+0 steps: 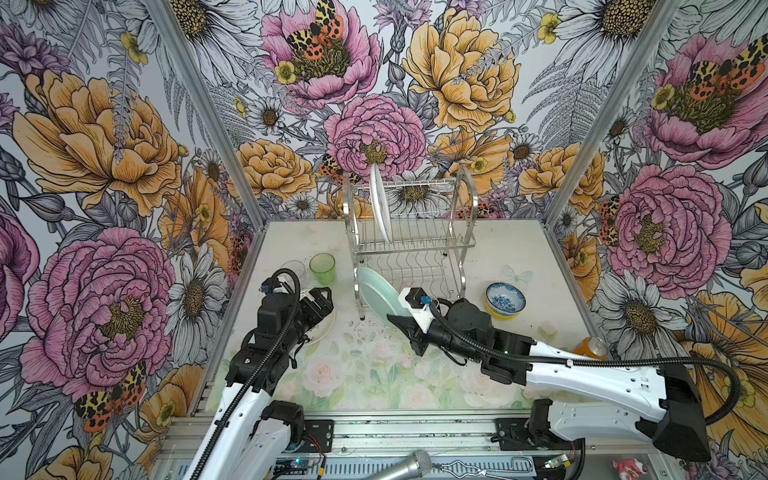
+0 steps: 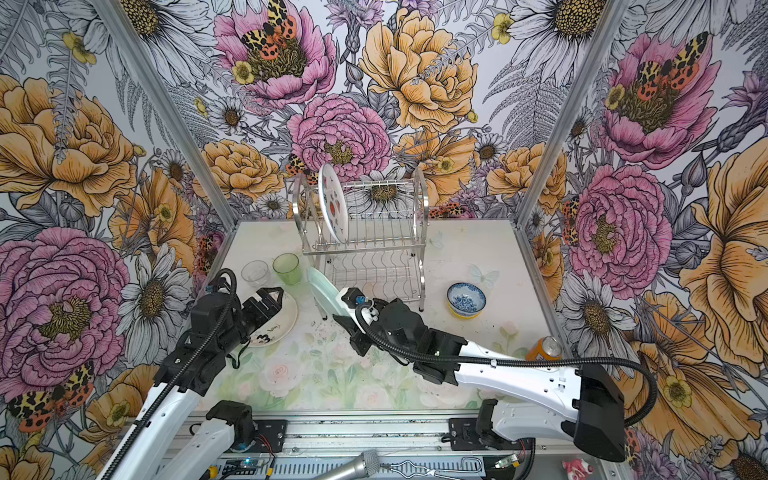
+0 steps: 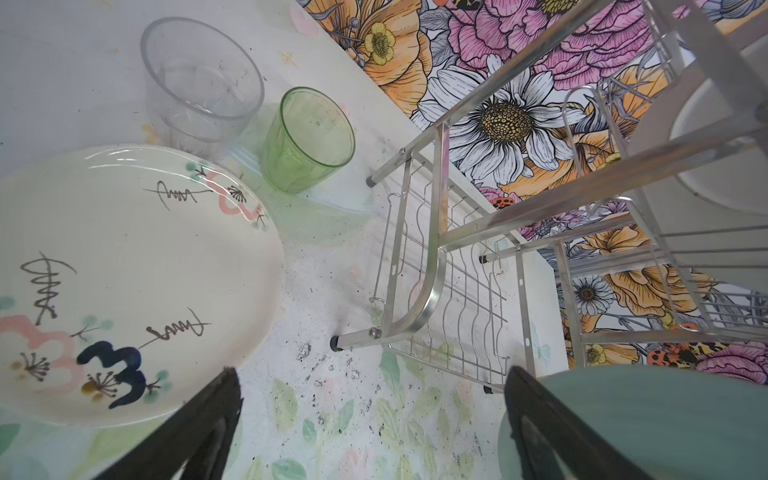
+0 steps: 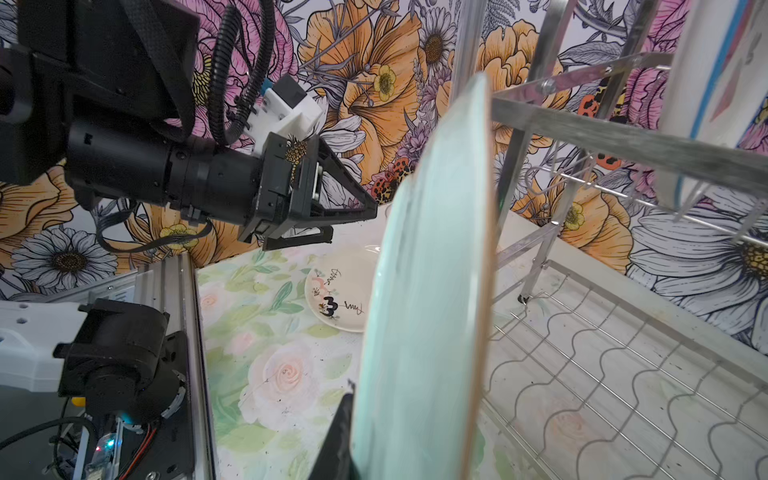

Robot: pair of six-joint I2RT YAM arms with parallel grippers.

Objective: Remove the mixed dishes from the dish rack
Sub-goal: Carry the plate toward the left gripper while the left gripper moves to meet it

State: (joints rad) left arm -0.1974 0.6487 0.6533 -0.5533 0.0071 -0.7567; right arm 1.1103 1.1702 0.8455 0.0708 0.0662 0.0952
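My right gripper (image 1: 399,318) (image 4: 411,399) is shut on the pale green plate (image 1: 376,293) (image 4: 428,311), held on edge at the front left corner of the dish rack (image 1: 411,232) (image 2: 365,232). One finger (image 4: 345,419) shows; the plate hides the other. A watermelon-print plate (image 2: 332,203) stands in the rack's upper tier. The cream plate (image 1: 324,328) (image 3: 124,270) lies flat on the table, and my left gripper (image 1: 326,293) (image 3: 372,374) hovers open over its far edge with nothing between the fingers. The green tumbler (image 1: 322,268) and clear glass (image 2: 254,272) stand behind it.
A blue-and-white bowl (image 1: 505,298) sits nested in a yellow bowl (image 1: 505,315) on the table right of the rack. An orange soda can (image 1: 590,348) lies near the right wall. Patterned walls close in the table on three sides.
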